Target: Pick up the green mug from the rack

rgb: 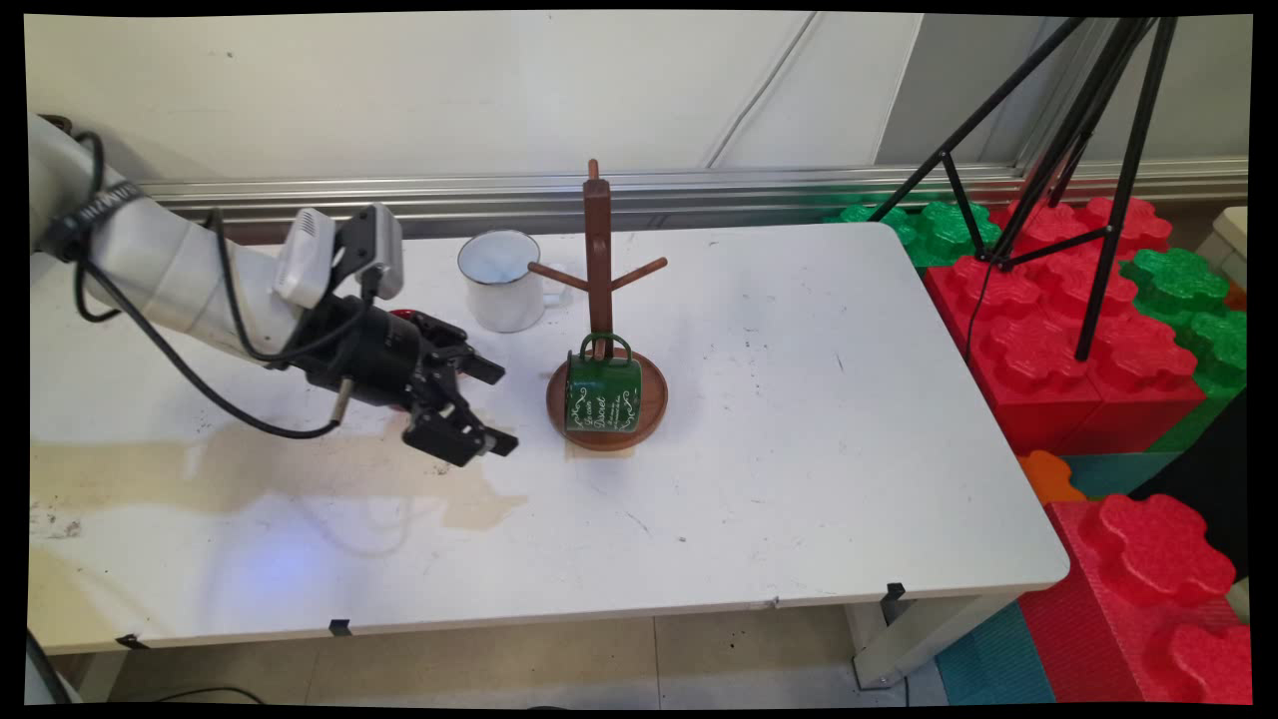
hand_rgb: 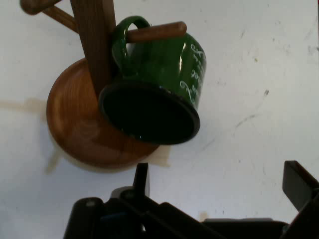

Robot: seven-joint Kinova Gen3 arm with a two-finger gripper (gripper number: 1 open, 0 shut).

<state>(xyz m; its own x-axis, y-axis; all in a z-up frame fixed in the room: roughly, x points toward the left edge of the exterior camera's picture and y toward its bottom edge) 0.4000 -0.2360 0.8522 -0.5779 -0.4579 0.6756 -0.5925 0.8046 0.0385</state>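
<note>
Hovering low over the left part of the white worktop (rgb: 799, 419), the claw (rgb: 489, 404) stands spread wide and holds nothing, its fingers pointing right toward the mug stand. Behind the wrist a bit of something red shows, too hidden to name. Further right and back, a white enamel mug (rgb: 502, 280) stands upright on the worktop near the stand. Next comes the wooden mug tree (rgb: 599, 250), its round base (hand_rgb: 82, 129) flat on the worktop. A green mug (rgb: 603, 389) hangs by its handle from a low peg (hand_rgb: 154, 32), its mouth turned toward the claw in the hand view and its body close over the base. The claw is just beside it, not touching. Any approach here would, I judge, need to stay level and slow, since the hanging mug would swing easily.
</note>
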